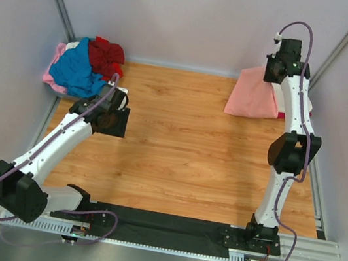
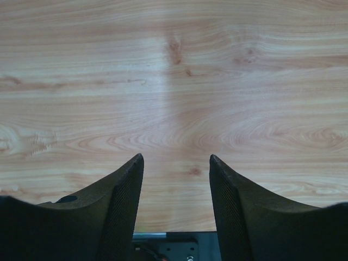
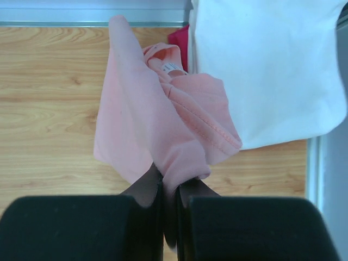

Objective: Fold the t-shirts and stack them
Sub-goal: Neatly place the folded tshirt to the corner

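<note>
From the top view, the right gripper (image 1: pixel 281 69) is way out at the far right corner of the table (image 1: pixel 185 145), with the salmon-pink shirt (image 1: pixel 252 96) hanging from it. The left gripper (image 1: pixel 111 119) sits mid-left over bare wood, well apart from that shirt. It's much nearer the pile (image 1: pixel 85 67) of crumpled shirts in the far left corner, where a blue shirt (image 1: pixel 74 73) lies on top beside a dark red shirt (image 1: pixel 106 55). So any stacking move probably turns on the right arm laying the salmon one down at the far right, since the left is the whole table width away. The left wrist view shows the left gripper (image 2: pixel 175 160) with its jaws apart and nothing between them, just glossy wood-grain table (image 2: pixel 174 81) underneath. In the right wrist view, the right gripper (image 3: pixel 169 187) has its jaws squeezed together on a fold of the salmon-pink shirt (image 3: pixel 136 125). The cloth runs straight away from the fingertips toward the far edge, long axis in line with the jaws. It's soft, thin knit with a stitched hem and a neck label showing near the top, all folded over itself. There's a flat white shape (image 3: pixel 266 70) just beside it on the right, and it's hard to tell whether that's another shirt.
</note>
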### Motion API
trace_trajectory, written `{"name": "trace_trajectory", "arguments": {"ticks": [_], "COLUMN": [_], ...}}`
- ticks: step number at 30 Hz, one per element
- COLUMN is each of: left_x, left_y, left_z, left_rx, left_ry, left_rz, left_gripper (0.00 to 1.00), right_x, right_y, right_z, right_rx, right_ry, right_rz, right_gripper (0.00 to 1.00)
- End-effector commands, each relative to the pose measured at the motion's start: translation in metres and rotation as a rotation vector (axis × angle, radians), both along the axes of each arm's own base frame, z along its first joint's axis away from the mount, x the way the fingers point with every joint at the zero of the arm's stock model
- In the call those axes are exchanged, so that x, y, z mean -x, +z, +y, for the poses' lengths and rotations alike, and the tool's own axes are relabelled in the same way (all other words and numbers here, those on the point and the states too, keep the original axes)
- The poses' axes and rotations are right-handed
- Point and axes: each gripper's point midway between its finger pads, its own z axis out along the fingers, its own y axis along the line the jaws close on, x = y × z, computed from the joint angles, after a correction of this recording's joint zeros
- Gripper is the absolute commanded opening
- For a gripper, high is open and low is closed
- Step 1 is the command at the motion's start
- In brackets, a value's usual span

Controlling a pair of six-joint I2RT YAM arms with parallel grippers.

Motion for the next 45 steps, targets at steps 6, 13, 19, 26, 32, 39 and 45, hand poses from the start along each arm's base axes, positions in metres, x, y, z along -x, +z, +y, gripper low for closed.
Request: {"name": "trace_trajectory", "arguments": {"ticks": [6,13,19,26,32,39,45], "left_x": [-0.003,-0.004,-0.003,-0.004,-0.004,-0.004,-0.005], "left_y": [-0.008,-0.014,-0.020,-0.023,-0.025,-0.027,-0.030], "left_z": [0.001,0.000,-0.002,-0.004,-0.004,-0.004,-0.005], "left_rx": [-0.032,-0.039,-0.035,-0.035,-0.038,-0.041,-0.043], "left_ry": [-0.014,-0.018,-0.025,-0.030,-0.029,-0.028,-0.029], "left_rz": [0.026,0.058,0.082,0.099,0.109,0.118,0.125], "left_gripper": [0.58,0.56,0.55,0.54,0.54,0.53,0.53], "right_x": [-0.037,-0.043,-0.035,-0.024,-0.019,-0.017,-0.015], "right_y": [0.058,0.091,0.126,0.149,0.158,0.151,0.142], "right_z": [-0.023,-0.030,-0.045,-0.050,-0.049,-0.055,-0.068], "right_rx": [0.208,0.258,0.266,0.241,0.222,0.206,0.188], "right_ry": [0.073,0.056,0.044,0.022,0.039,0.038,0.032], "right_rz": [-0.216,-0.305,-0.380,-0.421,-0.441,-0.421,-0.395], "right_gripper": [0.00,0.00,0.00,0.00,0.00,0.00,0.00]}}
